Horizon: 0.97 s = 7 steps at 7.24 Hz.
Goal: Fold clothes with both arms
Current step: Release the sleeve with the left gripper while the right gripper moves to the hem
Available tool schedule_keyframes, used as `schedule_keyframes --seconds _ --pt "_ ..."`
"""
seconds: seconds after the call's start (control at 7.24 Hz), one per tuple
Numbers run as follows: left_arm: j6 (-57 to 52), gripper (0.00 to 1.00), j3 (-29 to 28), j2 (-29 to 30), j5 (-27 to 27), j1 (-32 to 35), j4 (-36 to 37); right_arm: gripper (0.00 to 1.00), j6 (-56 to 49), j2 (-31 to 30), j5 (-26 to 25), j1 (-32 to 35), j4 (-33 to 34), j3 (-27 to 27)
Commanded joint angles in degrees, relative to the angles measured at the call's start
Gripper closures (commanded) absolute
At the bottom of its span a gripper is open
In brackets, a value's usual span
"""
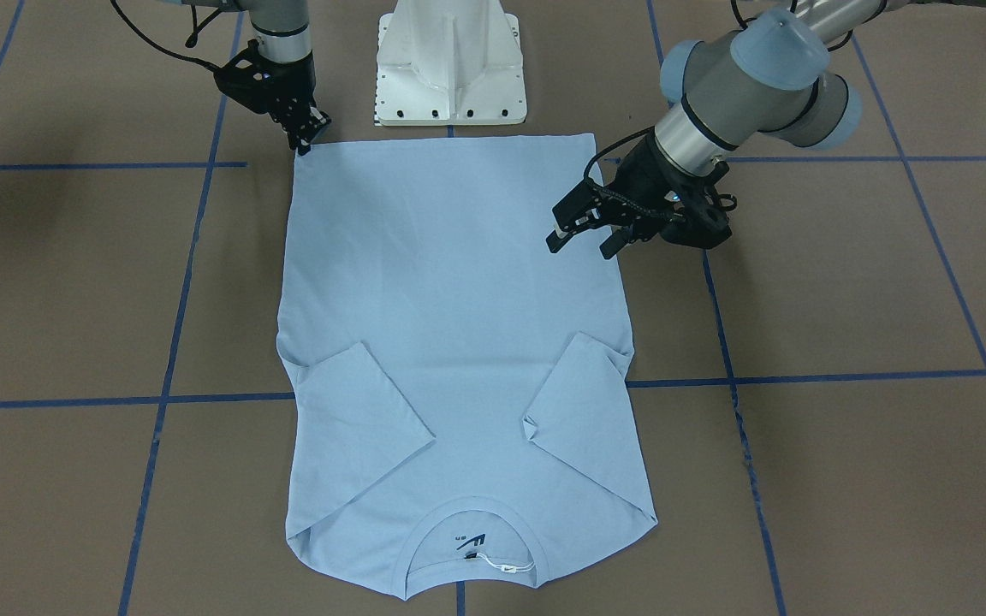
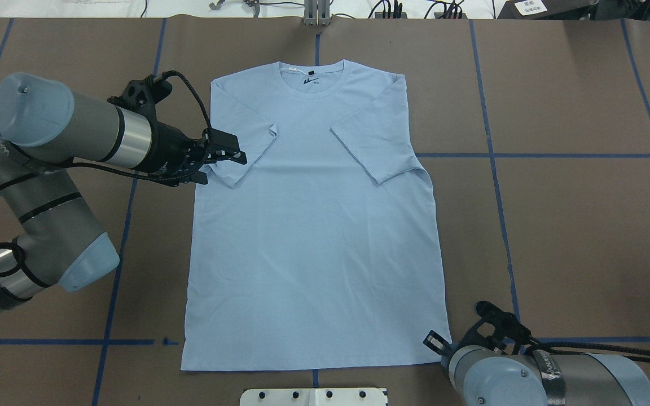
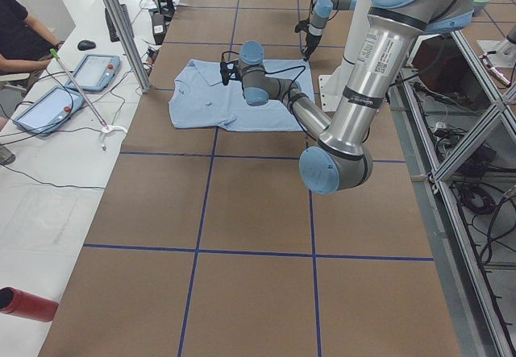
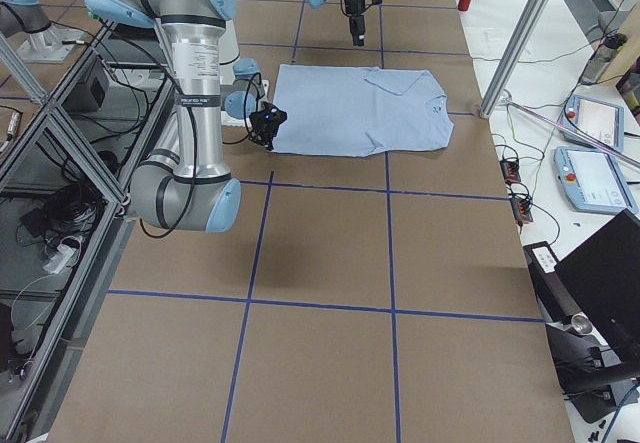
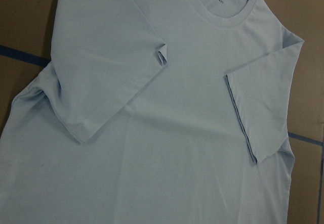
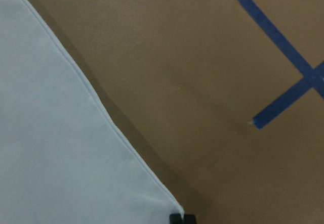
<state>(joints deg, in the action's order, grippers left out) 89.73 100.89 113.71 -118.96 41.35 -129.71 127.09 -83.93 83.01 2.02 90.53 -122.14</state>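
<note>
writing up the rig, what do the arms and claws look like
Both the left arm and right arm are grey tubes with light blue joint caps and silver wrist bands, trailed by black cables. The left claw and right claw are black, two-fingered.

**Six cameras around one table**

The brown table with blue tape lines (image 2: 556, 225) is seen from above and behind the robot by one camera. It is seen steeply from the other side by a second, so the white metal pedestal base (image 1: 450, 77) is at the top there. Two more are set high at the table's ends, far off. The light blue short-sleeved T-shirt (image 1: 450, 282) is shared by all four. From the wrist of the grey tubular left arm (image 2: 88, 132), the collar half is seen closely. From the wrist of the grey tubular right arm (image 2: 573, 375), one hem corner is seen very closely.
</note>
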Motion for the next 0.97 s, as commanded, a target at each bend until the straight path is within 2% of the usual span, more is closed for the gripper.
schedule_keyframes --seconds 0.0,0.14,0.28,0.41,0.55,0.69,0.83 --pt "6.81 0.0 2.27 -0.41 0.83 -2.83 0.77 1.0 -0.08 -0.18 0.31 0.09 0.0 -2.55" --pt "11.13 0.01 8.47 -4.5 5.71 -7.9 5.65 1.0 0.0 -0.09 0.66 0.09 0.0 -2.92" --pt "12.21 0.07 13.58 -5.24 13.76 -14.04 15.61 1.0 0.0 0.26 0.57 0.0 0.0 -2.84" --pt "12.22 0.09 16.93 -7.86 15.32 -17.15 20.15 1.0 0.0 0.52 0.66 0.0 0.0 -2.84" --pt "13.18 0.09 18.97 -13.37 16.64 -21.88 20.2 1.0 -0.08 0.61 1.71 0.0 0.0 -2.66" --pt "17.72 0.09 19.08 -16.55 21.96 -26.89 20.37 1.0 -0.08 0.61 3.46 0.09 0.0 -2.66" --pt "22.98 0.09 18.47 -17.89 24.28 -30.76 20.46 1.0 -0.17 0.61 3.47 0.18 0.0 -2.75"
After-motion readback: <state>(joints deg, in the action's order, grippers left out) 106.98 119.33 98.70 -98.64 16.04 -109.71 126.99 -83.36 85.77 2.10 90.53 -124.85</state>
